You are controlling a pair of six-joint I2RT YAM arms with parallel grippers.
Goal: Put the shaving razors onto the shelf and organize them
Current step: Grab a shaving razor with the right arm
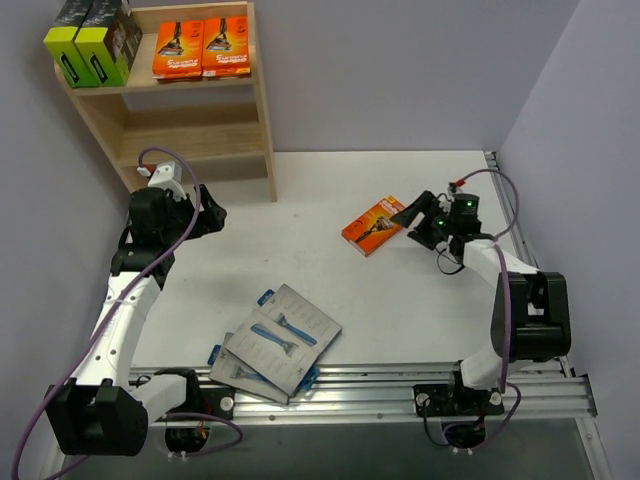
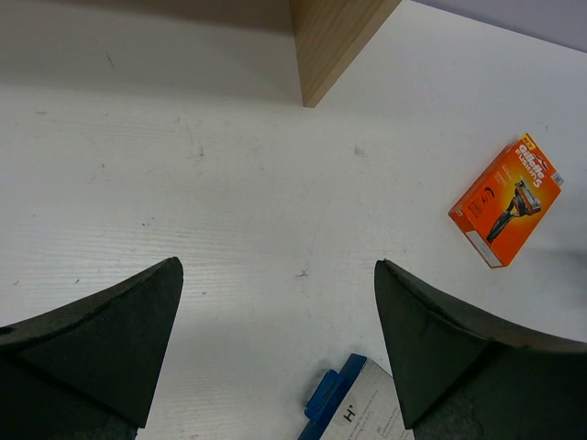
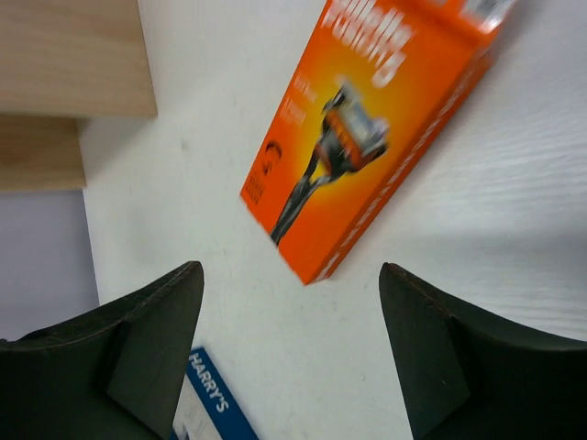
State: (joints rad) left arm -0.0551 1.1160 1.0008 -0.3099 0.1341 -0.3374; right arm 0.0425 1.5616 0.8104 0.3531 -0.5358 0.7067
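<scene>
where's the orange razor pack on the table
Top view: the orange pack lies flat on the table right of centre, just left of the right hand, far from the shelf.

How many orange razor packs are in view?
3: left pack and right pack side by side on the shelf, top tier; third pack flat on the table before the right gripper. None looks hidden.
</scene>
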